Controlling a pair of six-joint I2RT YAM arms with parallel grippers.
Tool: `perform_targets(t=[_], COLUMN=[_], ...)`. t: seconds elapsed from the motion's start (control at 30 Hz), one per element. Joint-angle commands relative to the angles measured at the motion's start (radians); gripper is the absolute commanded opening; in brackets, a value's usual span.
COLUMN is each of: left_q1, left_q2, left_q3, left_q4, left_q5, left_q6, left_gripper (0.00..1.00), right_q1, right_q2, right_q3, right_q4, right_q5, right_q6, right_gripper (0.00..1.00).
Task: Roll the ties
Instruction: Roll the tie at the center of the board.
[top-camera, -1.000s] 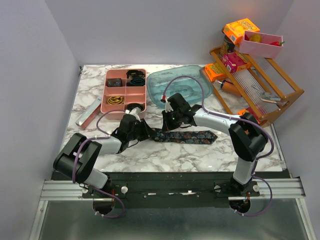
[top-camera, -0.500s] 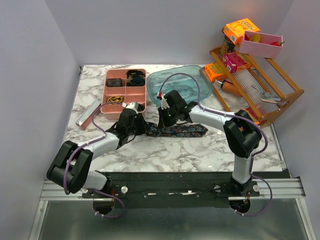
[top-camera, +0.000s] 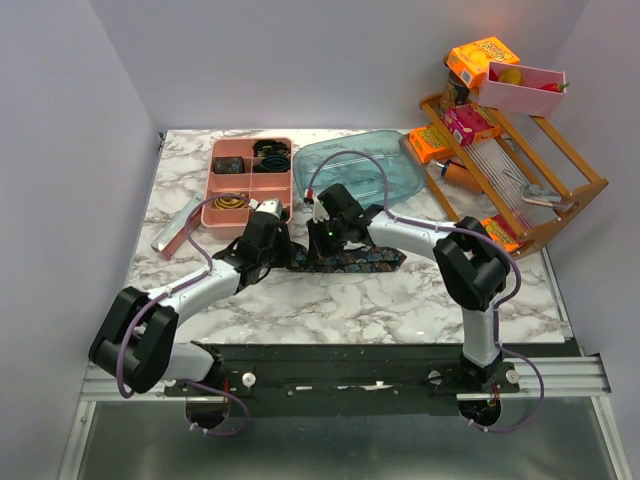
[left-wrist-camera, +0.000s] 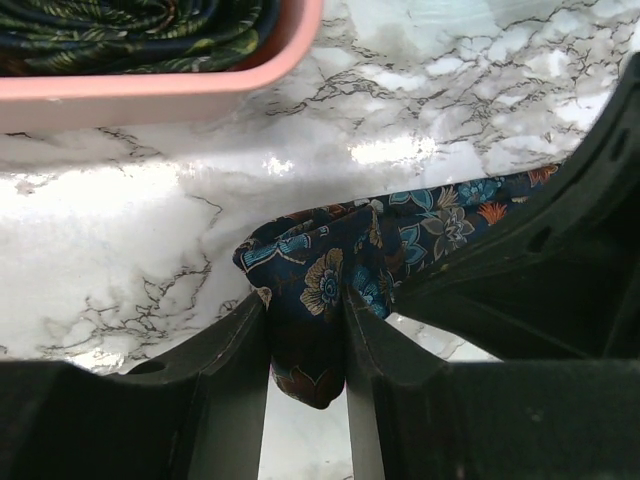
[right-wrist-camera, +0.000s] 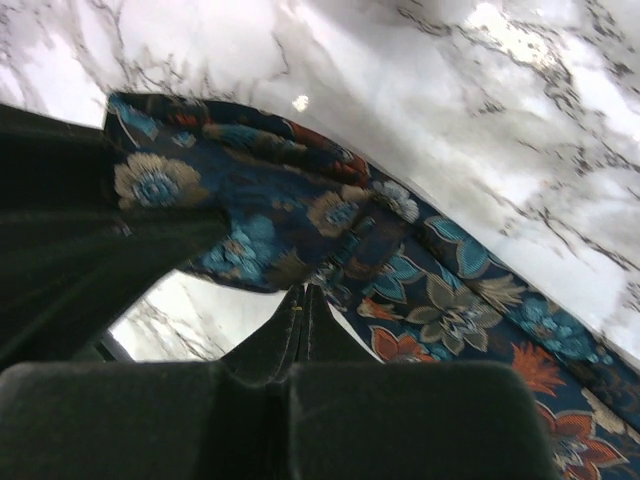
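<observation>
One dark navy floral tie (top-camera: 355, 260) lies flat on the marble table, running right from between my two grippers. My left gripper (top-camera: 281, 247) is partly open around its folded left end; in the left wrist view the fabric (left-wrist-camera: 330, 260) bulges up and hangs between the fingers. My right gripper (top-camera: 326, 236) stands just right of the left one. In the right wrist view its gripper (right-wrist-camera: 303, 292) has the fingers pressed together, pinching the bunched near edge of the tie (right-wrist-camera: 430, 300).
A pink compartment tray (top-camera: 222, 190) behind the left gripper holds rolled ties (top-camera: 271, 160) and also shows in the left wrist view (left-wrist-camera: 150, 88). A clear blue tray (top-camera: 385, 160) lies behind the right gripper. A wooden rack (top-camera: 520, 180) with snack boxes stands right. A grey bar (top-camera: 178, 228) lies left.
Both grippers have moved left and away from the bases, dragging the tie with them. Its right tip has slid left and less of it lies stretched out.
</observation>
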Motion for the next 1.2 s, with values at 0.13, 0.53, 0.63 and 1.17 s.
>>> perform_targets(t=[0.13,0.53,0.63,1.17], left_q1=[-0.087,-0.19,-0.2,-0.207], left_q2=[0.021,0.065,0.084,0.18], left_q3=[0.085,0.185,0.194,0.293], left_q4=[-0.099,-0.161,-0.157,-0.282], left_q5=[-0.155,-0.253,-0.257,-0.361], left_q6=[0.049,0.061,0.054,0.031], left_gripper=[0.42,0.44,0.45,0.45], right_q1=[0.025,0.029,0.031,0.028], right_q2=[0.062,0.109,0.117,0.028], right_q3=[0.055,0.07,0.073,0.037], right_q4=[0.004,0.01,0.013,0.015], right_q5=[-0.043,-0.044,-0.041,-0.011], right_q6=[0.016,0.026,0.029,0.034], right_gripper=[0.01,0.01,0.01,0.01])
